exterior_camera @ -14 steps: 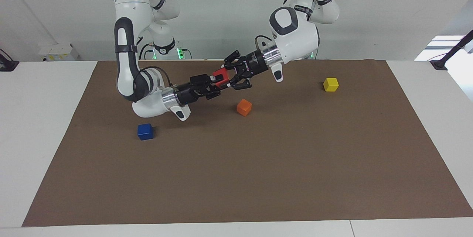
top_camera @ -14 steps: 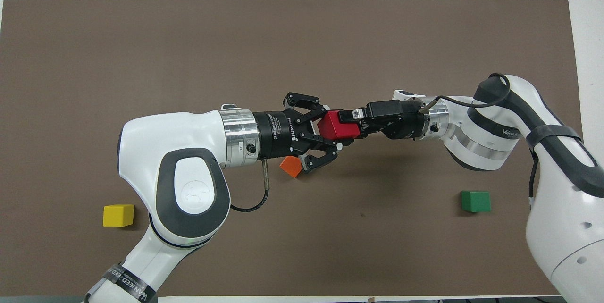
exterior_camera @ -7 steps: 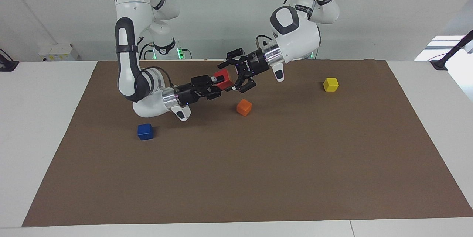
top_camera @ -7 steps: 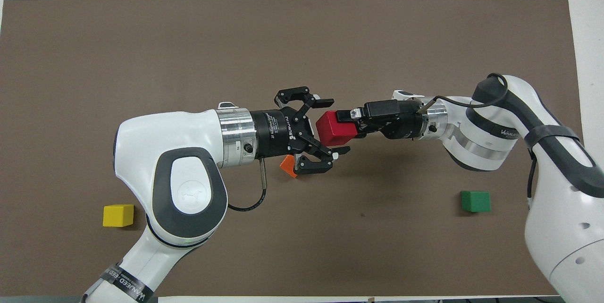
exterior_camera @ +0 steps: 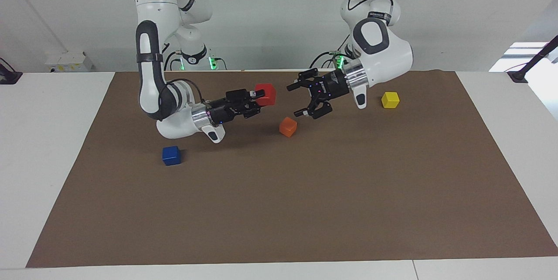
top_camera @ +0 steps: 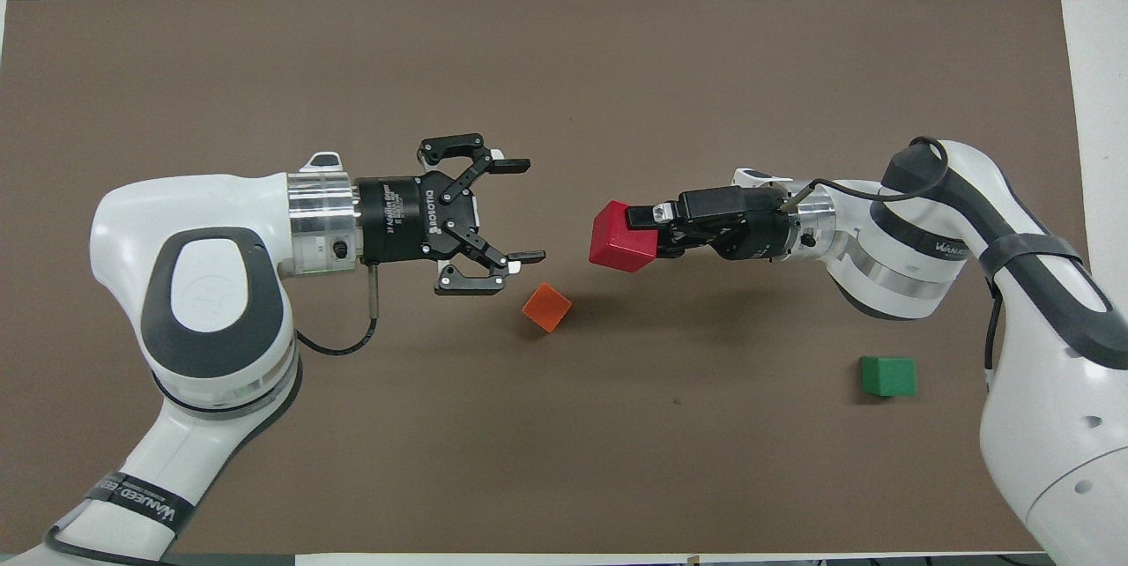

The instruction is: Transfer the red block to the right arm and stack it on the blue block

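Holding the red block (exterior_camera: 265, 94) clamped in its fingers above the brown mat (exterior_camera: 279, 210), the right gripper (exterior_camera: 257, 97) has the handover done; stacking remains. The blue block (exterior_camera: 171, 155) sits alone toward the right arm's end. The left gripper (exterior_camera: 306, 99), fingers spread wide and empty, hangs off to the side of the orange cube (exterior_camera: 288, 126). White desk (exterior_camera: 48, 140), pale wall.

Left claw (top_camera: 520, 212) splayed wide, wrist level; right claw (top_camera: 641, 227) clamped on the red block, wrist seemingly tilted slightly upward.

Orange cube (exterior_camera: 288, 127), yellow cube (exterior_camera: 390, 100) and green cube (top_camera: 888, 376) rest on brown mat (exterior_camera: 279, 210).
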